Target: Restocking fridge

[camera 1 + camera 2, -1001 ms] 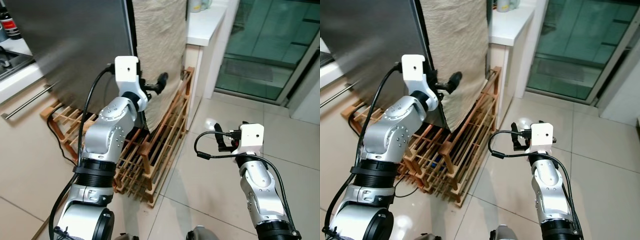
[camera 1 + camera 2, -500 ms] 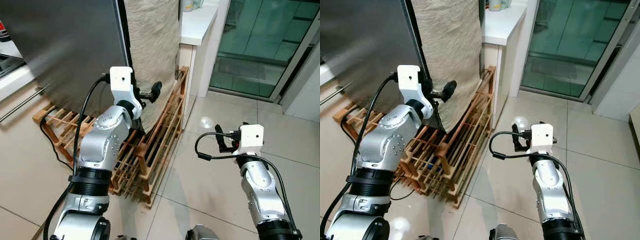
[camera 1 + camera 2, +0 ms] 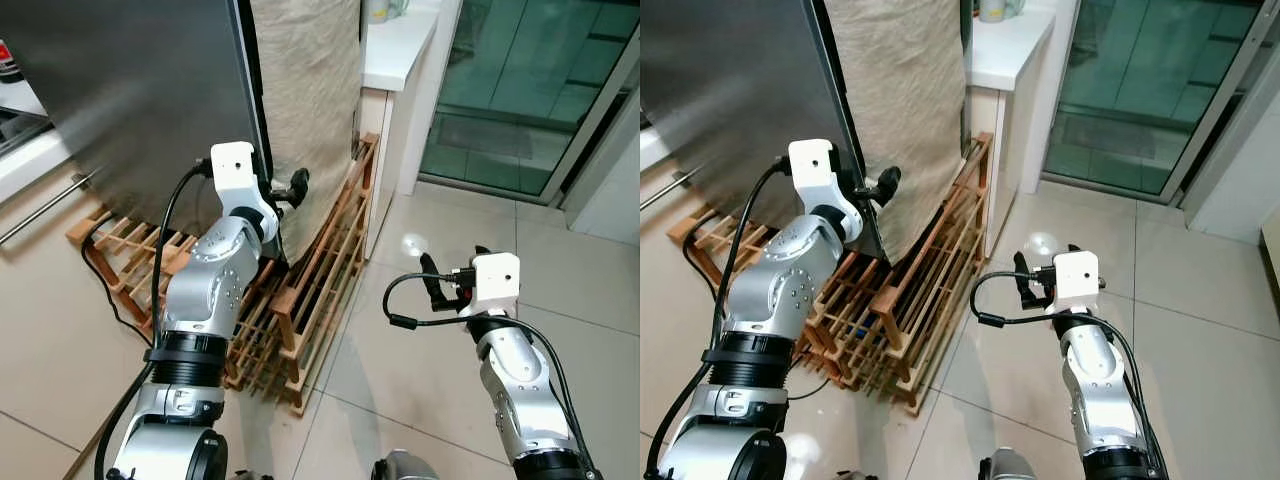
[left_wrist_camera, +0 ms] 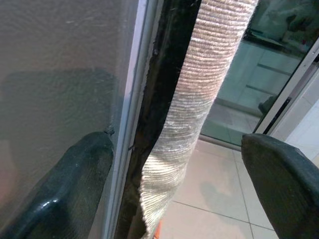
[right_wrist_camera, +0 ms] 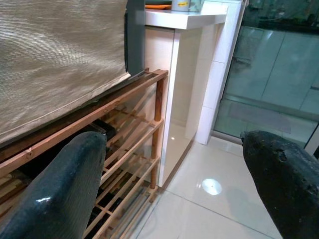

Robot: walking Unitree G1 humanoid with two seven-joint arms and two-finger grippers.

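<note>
Standing beside the fridge [image 3: 140,90], the robot is holding its left gripper [image 3: 285,192] up at the dark front edge of the grey steel door, where a beige woven cloth [image 3: 305,100] is hanging down the side. In the left wrist view the two black fingers [image 4: 75,184] are spreading wide apart, one lying against the grey door face and the other out over the tiled floor, with the door's black edge [image 4: 162,99] and the cloth's hem running between them; they are gripping nothing.

Hanging lower and well apart from the fridge, the right gripper [image 3: 436,284] is pointing toward the wooden rack [image 3: 310,290] that is sitting on the floor under and beside the fridge. Its fingers [image 5: 65,184] are also spreading open and holding nothing, and its wrist view is looking past them at the rack's slats, the cloth's lower edge and a white counter [image 5: 192,20] beside a glass sliding door [image 3: 520,90].

A black cable [image 3: 105,290] is trailing over the floor by the rack's left end. Pale glossy tiles [image 3: 420,350] are catching a round spot of light between the two arms. At the left edge, a long metal drawer handle [image 3: 45,205] is showing on a cabinet front.
</note>
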